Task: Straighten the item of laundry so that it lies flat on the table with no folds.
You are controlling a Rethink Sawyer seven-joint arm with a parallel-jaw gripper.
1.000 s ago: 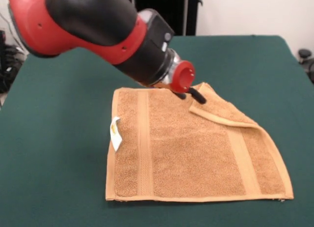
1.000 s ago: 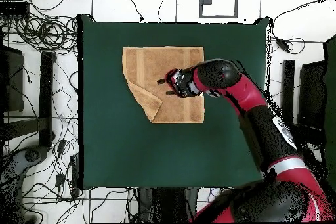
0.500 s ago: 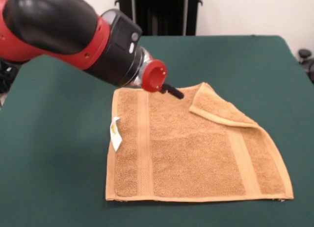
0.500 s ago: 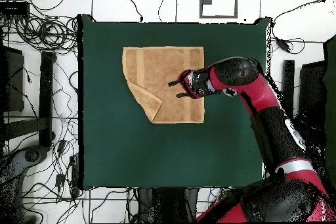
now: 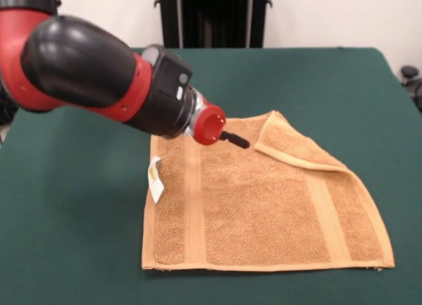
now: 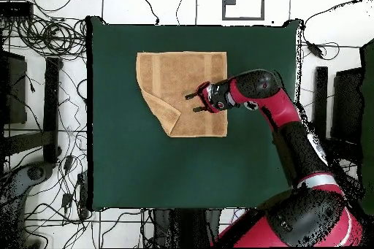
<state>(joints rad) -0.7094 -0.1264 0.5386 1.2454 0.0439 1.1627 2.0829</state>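
Orange-tan terry towel (image 5: 264, 199), squarish, lying on the dark green felt table (image 5: 79, 252), a little toward one side of the table's middle in the overhead view. Two smoother woven bands cross it, one near each of two opposite sides. Hemmed edges all round. Small white label (image 5: 155, 178) sticks out from the left edge in the front view.

Condition: mostly flat; the far right corner (image 5: 290, 143) in the front view is folded over onto the towel's top face, giving a slanted edge on that side. The near hem lies straight, parallel to the table's near edge.

Gripper (image 5: 235, 139): black-fingered, behind a red collar on the red and black arm (image 5: 92, 71), tilted over the far part of the towel, between the left band and the folded corner. In the overhead view two dark fingers (image 6: 191, 96) show spread apart, with nothing between them. The fingers are clear of the cloth.

Open room: bare green felt on every side of the towel, widest toward the robot's side in the overhead view. Cables (image 6: 44, 34) lie on the floor beyond the table's edges.
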